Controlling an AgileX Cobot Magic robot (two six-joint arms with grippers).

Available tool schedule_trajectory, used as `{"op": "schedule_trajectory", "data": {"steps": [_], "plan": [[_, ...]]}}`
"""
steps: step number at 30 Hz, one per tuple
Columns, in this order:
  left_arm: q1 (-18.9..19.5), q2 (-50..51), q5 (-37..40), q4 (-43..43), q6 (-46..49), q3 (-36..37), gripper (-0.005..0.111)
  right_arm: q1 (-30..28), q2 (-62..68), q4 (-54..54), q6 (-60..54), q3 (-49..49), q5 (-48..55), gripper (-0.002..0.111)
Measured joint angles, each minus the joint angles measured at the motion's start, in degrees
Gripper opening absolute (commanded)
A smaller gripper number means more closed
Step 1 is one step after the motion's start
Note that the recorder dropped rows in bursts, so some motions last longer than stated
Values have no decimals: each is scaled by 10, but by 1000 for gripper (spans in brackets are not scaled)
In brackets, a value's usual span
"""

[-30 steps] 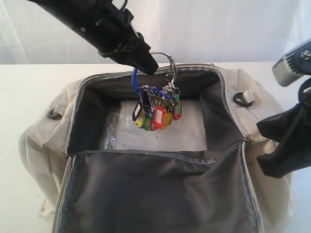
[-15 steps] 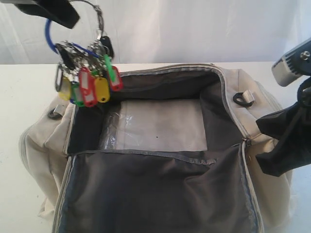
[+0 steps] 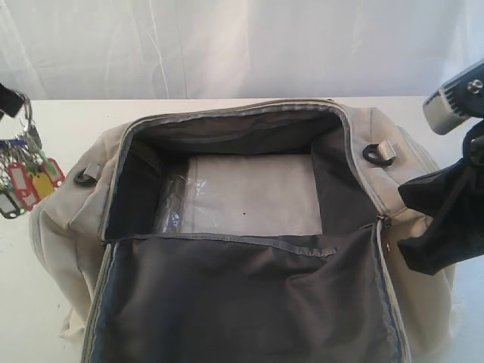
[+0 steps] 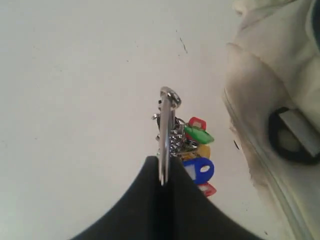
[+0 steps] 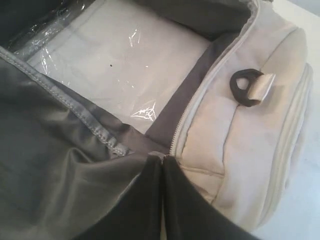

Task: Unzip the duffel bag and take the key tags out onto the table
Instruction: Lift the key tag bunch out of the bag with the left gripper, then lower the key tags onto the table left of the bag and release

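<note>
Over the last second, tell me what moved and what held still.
The left gripper, shut on their ring, lifted the key tags out of the duffel bag and carried them leftward in the exterior view; they now hang past the bag's left end over the table. The right gripper stayed pinched on the bag's edge, and the bag stayed open.

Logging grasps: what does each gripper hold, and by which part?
Left gripper holds the key tags by their metal ring; right gripper pinches the duffel bag at the flap's zipper corner.

Open duffel bag, key tags outside
</note>
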Motion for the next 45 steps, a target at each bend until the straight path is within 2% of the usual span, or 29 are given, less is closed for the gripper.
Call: {"op": "schedule_trajectory", "data": {"steps": [6, 17, 19, 24, 26, 28, 35, 41, 45], "plan": [[0, 70, -75, -7, -46, 47, 0, 0, 0, 0, 1, 10, -11, 0], [0, 144, -112, -88, -55, 51, 2, 0, 0, 0, 1, 12, -16, 0], [0, 146, -113, -99, -51, 51, 8, 0, 0, 0, 1, 12, -16, 0], [0, 146, -111, -140, -18, 51, 40, 0, 0, 0, 1, 12, -16, 0], [0, 146, -109, -155, -8, 51, 48, 0, 0, 0, 1, 12, -16, 0], [0, 146, -103, -170, 5, 51, 51, 0, 0, 0, 1, 12, -16, 0], [1, 121, -45, -187, 22, 16, 52, 0, 0, 0, 1, 12, -16, 0], [0, 44, 33, -198, 31, -42, 51, 0, 0, 0, 1, 12, -17, 0], [0, -25, 84, -198, 32, -51, 47, 0, 0, 0, 1, 12, -17, 0]]}}
